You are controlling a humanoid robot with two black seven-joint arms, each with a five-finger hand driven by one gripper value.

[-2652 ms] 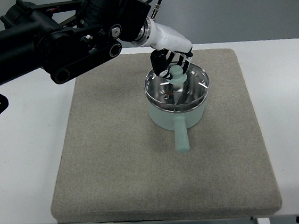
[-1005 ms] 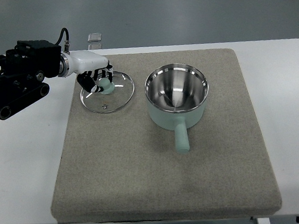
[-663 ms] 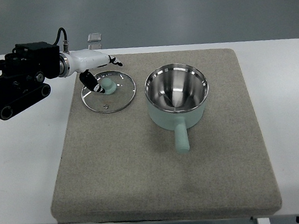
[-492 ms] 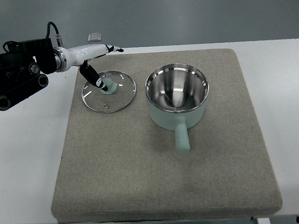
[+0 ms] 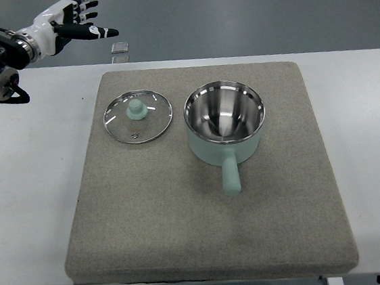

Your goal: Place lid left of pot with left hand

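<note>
Glass lid (image 5: pixel 138 116) lies flat on the grey mat (image 5: pixel 186 238), just left of the mint saucepan (image 5: pixel 225 130) (steel-lined). Left hand (image 5: pixel 72 22) hovers upper left, fingers spread, holding nothing.

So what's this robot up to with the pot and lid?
The robot was moving a glass lid off a mint-green pot. That looks done: the lid lies flat on the grey mat, just left of the open pot, knob up, not touching it. The left hand holds nothing; it is raised at the picture's top left, away from the lid, fingers spread. The pot stands on the mat with its handle pointing toward the robot. No right arm shows.
</note>
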